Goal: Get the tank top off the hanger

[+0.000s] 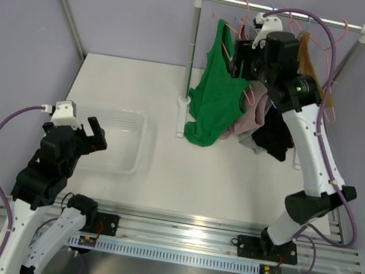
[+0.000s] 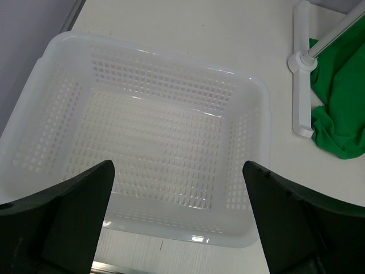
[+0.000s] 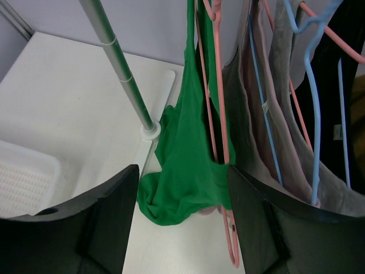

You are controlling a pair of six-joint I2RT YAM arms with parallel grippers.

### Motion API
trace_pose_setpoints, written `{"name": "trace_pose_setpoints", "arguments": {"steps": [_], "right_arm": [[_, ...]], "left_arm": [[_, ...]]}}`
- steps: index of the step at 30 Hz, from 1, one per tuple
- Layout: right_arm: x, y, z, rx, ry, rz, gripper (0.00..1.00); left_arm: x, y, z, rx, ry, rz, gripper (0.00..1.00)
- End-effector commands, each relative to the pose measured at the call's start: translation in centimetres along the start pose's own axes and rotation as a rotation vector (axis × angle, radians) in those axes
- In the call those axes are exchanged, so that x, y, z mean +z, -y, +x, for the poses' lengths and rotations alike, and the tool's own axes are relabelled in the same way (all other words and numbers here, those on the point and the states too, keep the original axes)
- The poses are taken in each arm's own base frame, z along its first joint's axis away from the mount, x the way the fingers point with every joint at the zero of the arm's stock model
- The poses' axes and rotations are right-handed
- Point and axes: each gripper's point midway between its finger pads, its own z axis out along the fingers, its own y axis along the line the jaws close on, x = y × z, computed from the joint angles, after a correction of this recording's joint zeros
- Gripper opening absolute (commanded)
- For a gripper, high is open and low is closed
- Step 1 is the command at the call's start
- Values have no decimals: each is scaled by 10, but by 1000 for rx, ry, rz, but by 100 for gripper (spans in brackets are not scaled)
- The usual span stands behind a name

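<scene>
The tank top (image 3: 182, 148) is not yet off its hanger (image 3: 221, 114), mid-frame. The right gripper (image 3: 182, 171) straddles it, spread; the left gripper (image 2: 178, 165) is spread too.

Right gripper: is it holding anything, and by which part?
Nothing is held: the right gripper stands open, with the green tank top seen between its fingers.

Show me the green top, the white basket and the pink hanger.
green top (image 3: 182, 171), right wrist view, bunched lower part.
white basket (image 2: 171, 85), left wrist view, far wall.
pink hanger (image 3: 230, 240), right wrist view, lower end.
</scene>
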Motion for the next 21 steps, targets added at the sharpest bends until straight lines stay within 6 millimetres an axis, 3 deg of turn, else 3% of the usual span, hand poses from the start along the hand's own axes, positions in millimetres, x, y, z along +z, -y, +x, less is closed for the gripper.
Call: {"name": "trace_pose_setpoints", "arguments": {"steps": [1,2,4,8,12,18,19,21], "right_arm": [[7,10,-23,-81,37,2,70],[22,10,-16,-89,14,-3,70],[29,13,-20,-101,15,-4,69],[58,22,-9,-129,-21,7,65],[71,21,-6,-139,-37,-23,37],[83,19,0,-136,-51,-38,35],[85,18,1,-131,-51,-38,26],[85,18,1,-121,-51,-39,18]], "left_arm": [[1,9,-12,-22,45,38,99],[1,9,-12,-21,45,41,99],[2,11,-12,-19,43,52,99],[2,15,-11,-17,38,68,99],[4,18,-10,-8,28,84,99],[4,20,-9,-6,28,95,99],[4,20,-9,-8,28,95,99],[3,20,-9,-6,27,96,99]]}}
